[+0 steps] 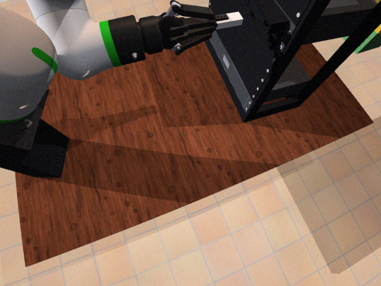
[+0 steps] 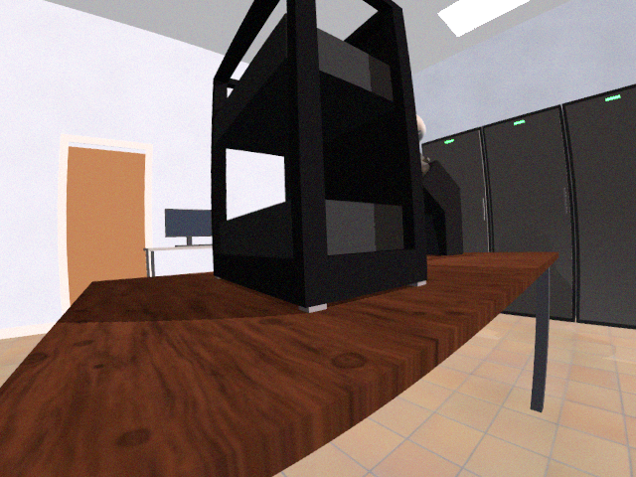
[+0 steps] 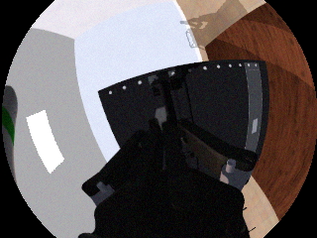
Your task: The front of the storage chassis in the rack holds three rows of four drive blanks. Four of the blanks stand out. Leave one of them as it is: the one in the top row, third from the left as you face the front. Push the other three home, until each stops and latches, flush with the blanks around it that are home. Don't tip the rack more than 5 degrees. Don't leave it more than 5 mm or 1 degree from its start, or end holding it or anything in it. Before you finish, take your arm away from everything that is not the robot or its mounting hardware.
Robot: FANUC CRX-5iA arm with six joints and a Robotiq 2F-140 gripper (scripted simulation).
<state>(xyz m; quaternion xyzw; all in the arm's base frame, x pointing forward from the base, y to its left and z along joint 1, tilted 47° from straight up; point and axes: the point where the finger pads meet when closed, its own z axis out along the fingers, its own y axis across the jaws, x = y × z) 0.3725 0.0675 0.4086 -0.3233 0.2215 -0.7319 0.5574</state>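
The black rack (image 1: pixel 272 80) (image 2: pixel 308 154) stands upright on the table. The dark front of the storage chassis (image 1: pixel 243 52) (image 3: pixel 218 99) faces the arm. In the top view, a dark block (image 1: pixel 278 25) stands out from this front near the rack post. Individual blanks and rows are too dark to tell apart. My gripper (image 1: pixel 216 24) (image 3: pixel 162 114) is shut, pointing at the front, with a pale lit piece (image 1: pixel 232 19) at its tips. The tips are close to the front, away from the dark block in the top view; contact cannot be told. The fingers hide part of the front in the wrist view.
The wooden table (image 1: pixel 147 154) (image 2: pixel 205 370) carries the rack and the arm's base (image 1: pixel 46 154). A grey strip with a pale label (image 1: pixel 225 61) (image 3: pixel 255 125) runs along the bottom of the front. Screws line the rack post. Dark cabinets (image 2: pixel 524 205) stand behind in the exterior view.
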